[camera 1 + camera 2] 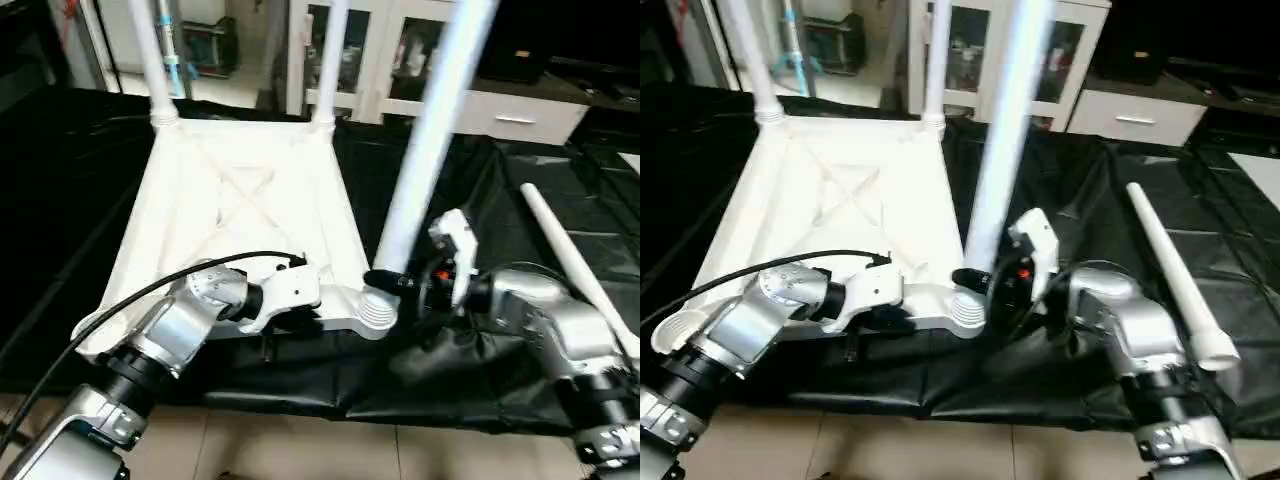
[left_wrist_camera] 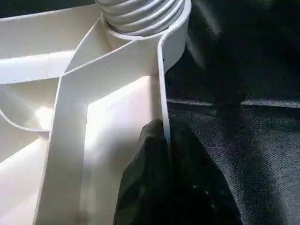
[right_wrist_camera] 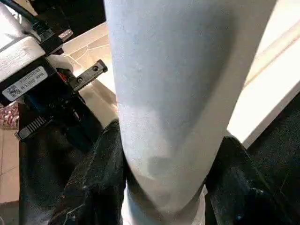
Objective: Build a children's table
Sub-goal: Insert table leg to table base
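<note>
— Right hand (image 1: pixel 392 282) status?
— Clamped on the leg (image 1: pixel 430 140), standing in its corner socket (image 1: pixel 378 310).
— Left hand (image 2: pixel 166 154)?
— Pinching the tabletop (image 1: pixel 240 200) rim (upside down on the desk (image 1: pixel 470 190)).

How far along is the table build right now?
Done: two far legs stand in the upside-down top. In hand: the right gripper grips a third leg at the near socket; the left gripper pinches the top's rim. Left: the fourth leg lies on the black cloth.
</note>
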Controlling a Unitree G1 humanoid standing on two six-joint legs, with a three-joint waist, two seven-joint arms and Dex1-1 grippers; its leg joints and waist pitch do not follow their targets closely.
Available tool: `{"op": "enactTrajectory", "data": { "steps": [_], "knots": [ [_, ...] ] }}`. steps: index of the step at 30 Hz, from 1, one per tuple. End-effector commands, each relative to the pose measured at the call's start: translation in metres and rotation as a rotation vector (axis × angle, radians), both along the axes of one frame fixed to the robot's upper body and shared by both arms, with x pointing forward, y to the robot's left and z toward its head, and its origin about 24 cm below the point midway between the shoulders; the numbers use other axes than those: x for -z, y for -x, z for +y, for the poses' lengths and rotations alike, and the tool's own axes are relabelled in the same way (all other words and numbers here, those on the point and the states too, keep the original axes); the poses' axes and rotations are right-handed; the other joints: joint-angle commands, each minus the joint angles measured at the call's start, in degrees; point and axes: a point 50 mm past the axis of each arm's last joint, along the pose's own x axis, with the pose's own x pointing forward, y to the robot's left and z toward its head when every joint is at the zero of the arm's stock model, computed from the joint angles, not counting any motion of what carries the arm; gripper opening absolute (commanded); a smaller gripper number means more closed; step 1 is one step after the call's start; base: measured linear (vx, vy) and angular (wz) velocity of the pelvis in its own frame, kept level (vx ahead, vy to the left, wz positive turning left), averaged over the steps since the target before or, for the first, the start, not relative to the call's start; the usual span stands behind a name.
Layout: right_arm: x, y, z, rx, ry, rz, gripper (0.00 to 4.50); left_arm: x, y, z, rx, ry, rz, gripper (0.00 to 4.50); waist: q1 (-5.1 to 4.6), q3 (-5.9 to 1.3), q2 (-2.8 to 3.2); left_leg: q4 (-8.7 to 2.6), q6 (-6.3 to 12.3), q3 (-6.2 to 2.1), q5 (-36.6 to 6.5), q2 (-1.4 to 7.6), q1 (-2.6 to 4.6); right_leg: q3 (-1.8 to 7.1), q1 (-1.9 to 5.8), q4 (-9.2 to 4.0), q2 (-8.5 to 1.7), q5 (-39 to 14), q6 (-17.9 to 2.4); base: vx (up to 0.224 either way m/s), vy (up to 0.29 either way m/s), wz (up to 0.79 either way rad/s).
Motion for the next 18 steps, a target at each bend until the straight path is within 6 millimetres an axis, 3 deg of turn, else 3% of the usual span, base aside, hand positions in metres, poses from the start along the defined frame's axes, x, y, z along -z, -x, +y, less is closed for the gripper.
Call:
{"op": "enactTrajectory", "data": {
  "steps": [1,7,12,18],
  "knots": [
    [0.018,-0.001,0.001,0.013,0.113,0.047,1.88,0.009,0.010,-0.007,0.091,-0.038,0.048,0.00,-0.46,-2.68,0.86,-4.94,-2.66,-1.72,-18.3,2.68,0.84,2.60,1.76,-4.64,-3.48,-17.9,-10.4,0.000,0.000,0.00],
    [0.012,-0.003,0.007,-0.038,0.123,0.026,1.88,0.010,0.009,-0.003,0.089,-0.051,0.045,0.00,-1.21,-2.61,0.47,-4.97,-2.55,-1.88,-19.6,2.80,0.89,2.72,1.59,-4.93,-3.56,-20.4,-9.8,0.000,0.000,0.00],
    [0.016,0.001,0.005,-0.053,0.132,0.033,1.88,0.011,0.010,-0.001,0.078,-0.052,0.045,0.00,-1.17,-2.66,0.45,-4.97,-2.21,-1.75,-18.2,2.82,0.81,2.78,1.65,-4.67,-3.54,-18.0,-10.4,0.000,0.000,0.00],
    [0.023,0.005,-0.007,0.004,0.122,0.055,1.88,0.012,0.009,0.000,0.069,-0.053,0.043,0.00,-1.17,-2.53,0.37,-5.06,-2.22,-1.77,-19.4,2.86,0.90,2.84,1.49,-5.00,-3.60,-20.3,-9.7,0.000,0.000,0.00]
  ]
}}
